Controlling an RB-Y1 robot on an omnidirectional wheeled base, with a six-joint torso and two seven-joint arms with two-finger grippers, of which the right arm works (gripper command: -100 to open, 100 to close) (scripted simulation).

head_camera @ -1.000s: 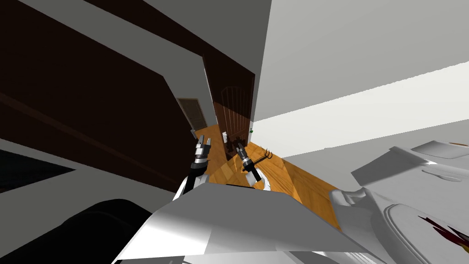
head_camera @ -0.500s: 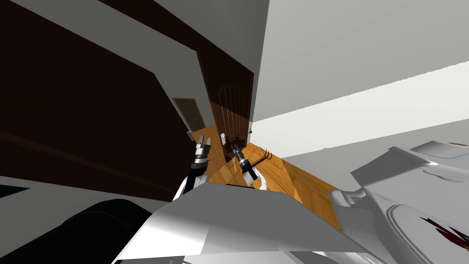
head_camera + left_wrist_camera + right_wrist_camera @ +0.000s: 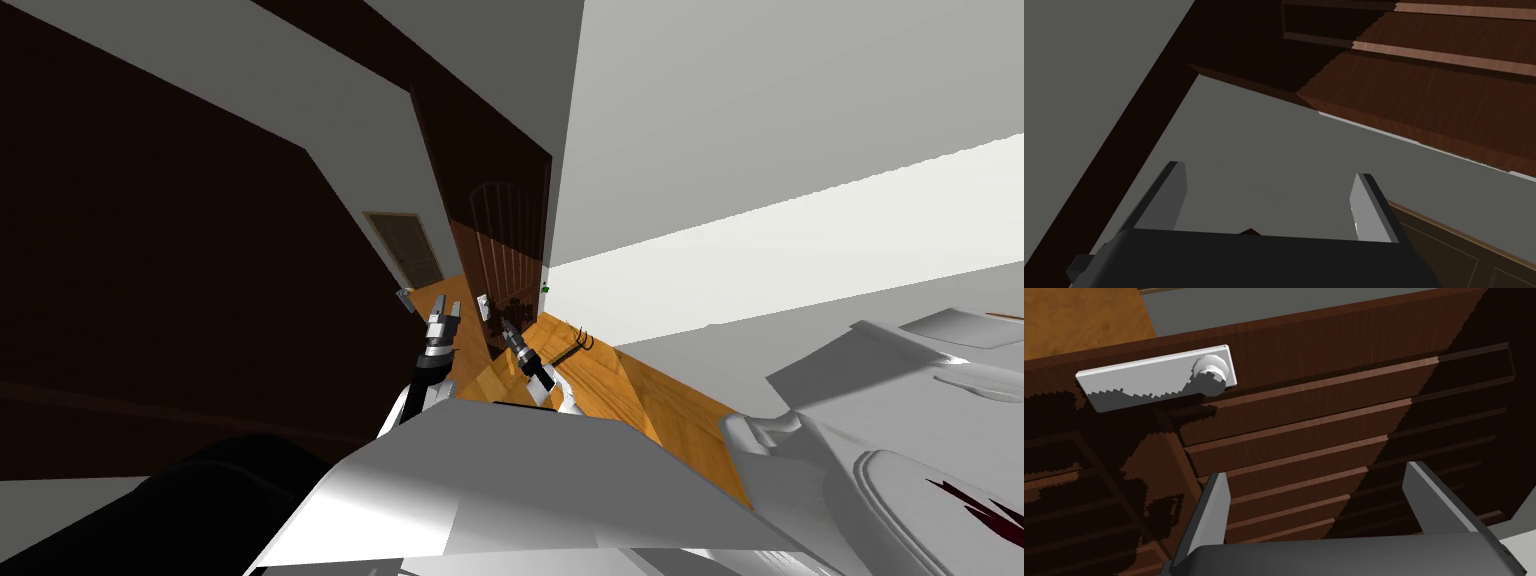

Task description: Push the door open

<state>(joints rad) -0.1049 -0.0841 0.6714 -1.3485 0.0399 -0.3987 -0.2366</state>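
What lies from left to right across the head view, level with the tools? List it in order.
Small far door → left tool → handle plate on the brown door → right tool → dark pronged thing on the floor → white fixture.

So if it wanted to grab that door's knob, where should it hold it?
Probably the round knob itself, jaws either side, coming straight at the door face: it juts out from one end of the flat white plate, which lies too flat to pinch.
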